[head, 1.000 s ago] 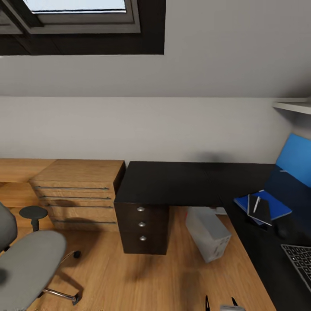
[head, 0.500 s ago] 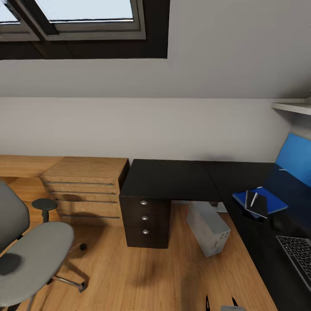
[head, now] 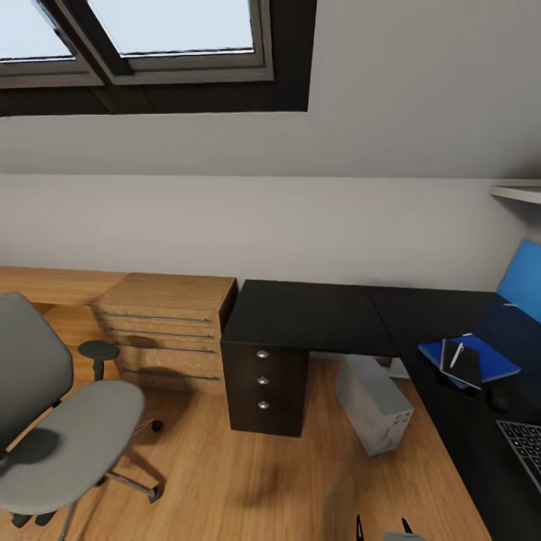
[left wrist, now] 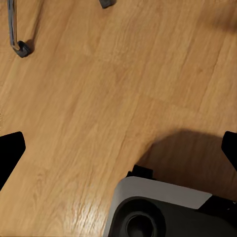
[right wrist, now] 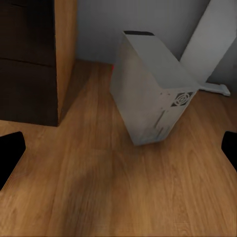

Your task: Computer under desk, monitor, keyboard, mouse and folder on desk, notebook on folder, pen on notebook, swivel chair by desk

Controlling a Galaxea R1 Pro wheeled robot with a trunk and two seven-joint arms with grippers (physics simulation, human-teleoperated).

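Right pincer (right wrist: 118, 148): dark fingertips at the two side edges of its wrist view, spread wide, nothing between them. It looks onto the wood floor (right wrist: 123, 197) and the computer (right wrist: 148, 94), which stands tilted on the floor beside the black drawer unit (right wrist: 27, 64).

Left pincer (left wrist: 118, 150): tips likewise far apart, empty, over bare floor; a chair caster (left wrist: 20, 48) at about 10 o'clock in its view, part of the robot's own base (left wrist: 163, 207) below.

Head view, outward: swivel chair (head: 64, 421) at 8 o'clock, well apart from the tabletop (head: 315, 315). Computer under the tabletop at 4 o'clock. At 3 o'clock on the tabletop: folder (head: 496, 361), notebook (head: 462, 366) on it, pen (head: 456, 355) on the notebook. Mouse (head: 497, 400) just beyond, keyboard (head: 526, 451) corner at the frame edge. Monitor not identifiable here.

Risks, judged: chair looks like the remaining job; a push on the seat could spin or roll it off line on its casters, or drive it into the light-wood dresser (head: 169, 330). The base turning near the computer could knock it.

Containers: three drawers in the black unit, all closed; contents unseen.
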